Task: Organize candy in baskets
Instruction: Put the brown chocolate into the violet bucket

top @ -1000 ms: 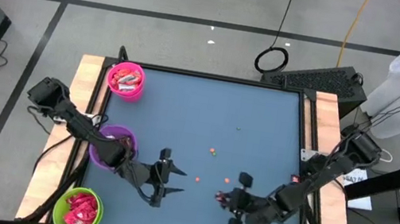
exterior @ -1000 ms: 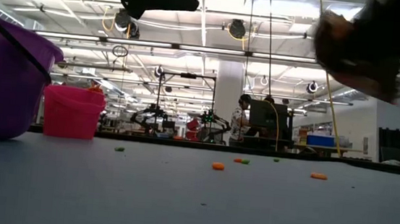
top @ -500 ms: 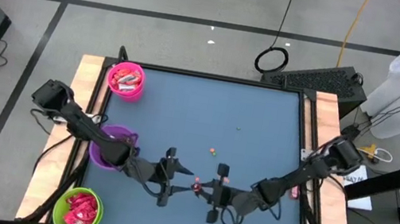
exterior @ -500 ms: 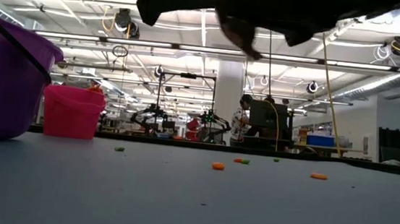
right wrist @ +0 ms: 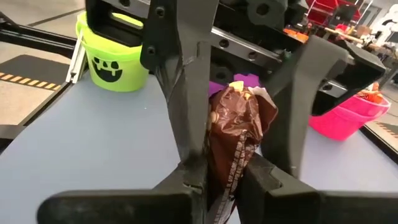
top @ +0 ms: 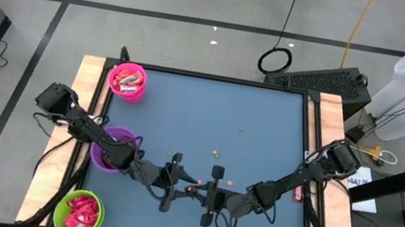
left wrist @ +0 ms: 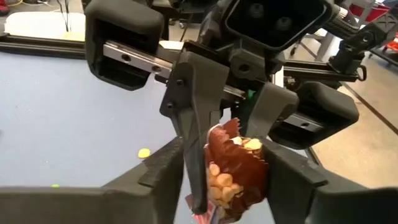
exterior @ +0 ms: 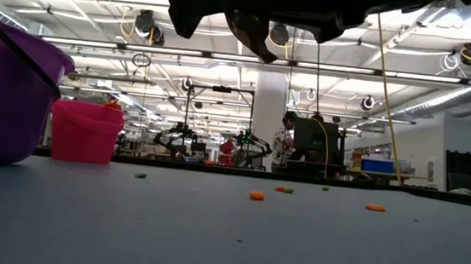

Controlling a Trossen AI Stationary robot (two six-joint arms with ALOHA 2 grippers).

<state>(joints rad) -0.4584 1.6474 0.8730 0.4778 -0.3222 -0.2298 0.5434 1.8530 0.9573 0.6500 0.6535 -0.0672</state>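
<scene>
While the right gripper [top: 208,196] pinches it, the brown candy [left wrist: 233,169] sits between the left gripper's [top: 176,190] spread fingers.

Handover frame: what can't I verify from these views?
- Low view: the top edge cuts off both arms, though the candy's dark wrapper does show there.
- High view: the candy, between the left gripper and right gripper near the table's front middle, is too small to identify.
- Purple basket: the left arm covers part of its contents from above.
- Green basket: outside the low view.
</scene>
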